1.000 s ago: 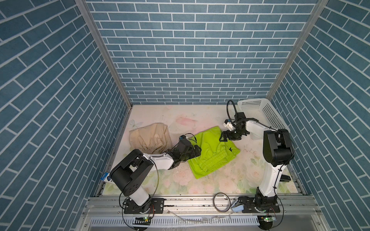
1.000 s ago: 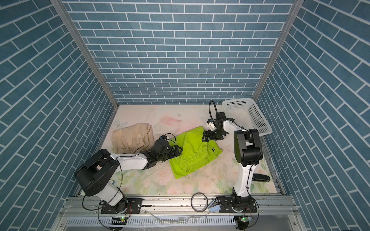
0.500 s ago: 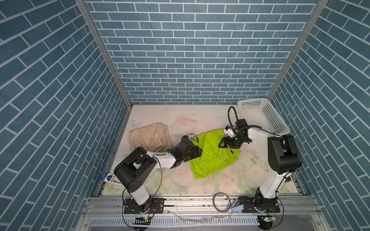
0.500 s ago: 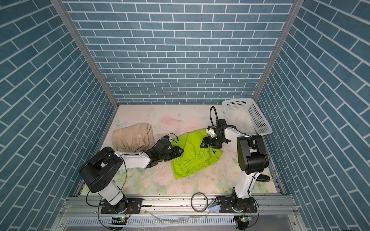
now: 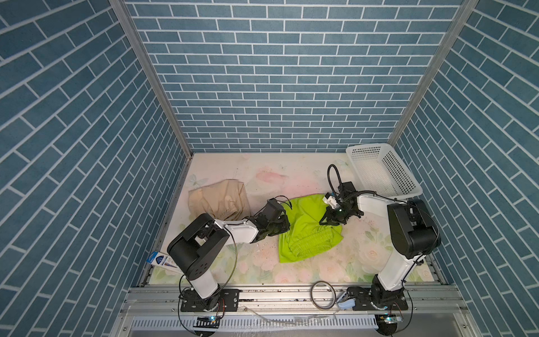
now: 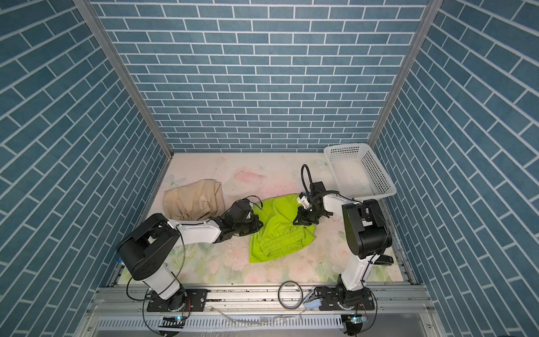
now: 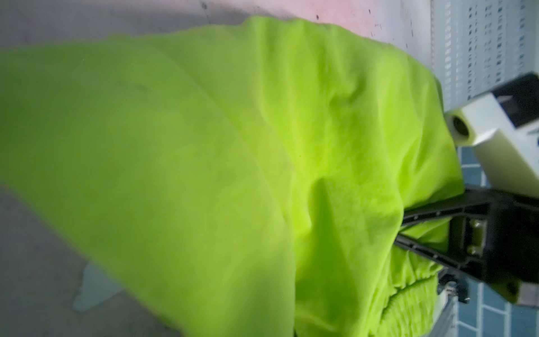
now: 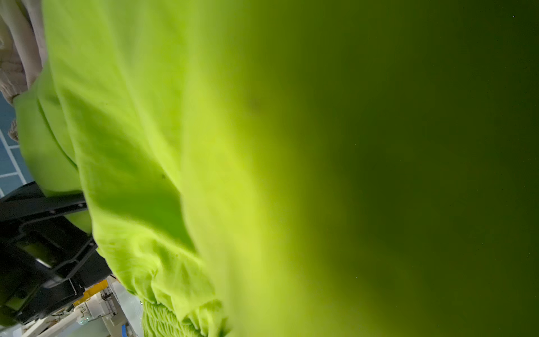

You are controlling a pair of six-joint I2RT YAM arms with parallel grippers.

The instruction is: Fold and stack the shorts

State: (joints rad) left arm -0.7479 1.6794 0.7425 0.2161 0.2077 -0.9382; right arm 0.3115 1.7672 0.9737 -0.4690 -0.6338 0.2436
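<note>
The lime-green shorts (image 5: 306, 233) (image 6: 278, 233) lie mid-table, their far part drawn over toward the gathered waistband (image 5: 313, 243). My left gripper (image 5: 284, 226) (image 6: 258, 226) is shut on their left edge. My right gripper (image 5: 325, 220) (image 6: 298, 220) is shut on their far right edge. Green fabric (image 7: 233, 175) (image 8: 145, 146) fills both wrist views and hides each gripper's own jaws. The left wrist view shows the right gripper's fingers (image 7: 431, 214) pinching the cloth. The beige shorts (image 5: 217, 201) (image 6: 194, 201) lie bunched at the left.
A white perforated basket (image 5: 367, 146) (image 6: 344, 146) stands at the back right corner. A blue-and-white packet (image 5: 160, 259) lies by the left wall near the front. A cable loop (image 5: 322, 294) rests on the front rail.
Both grippers went from open to shut on the green shorts. The right gripper has moved toward the front, pulling the far edge over; the dark logo is now covered.
</note>
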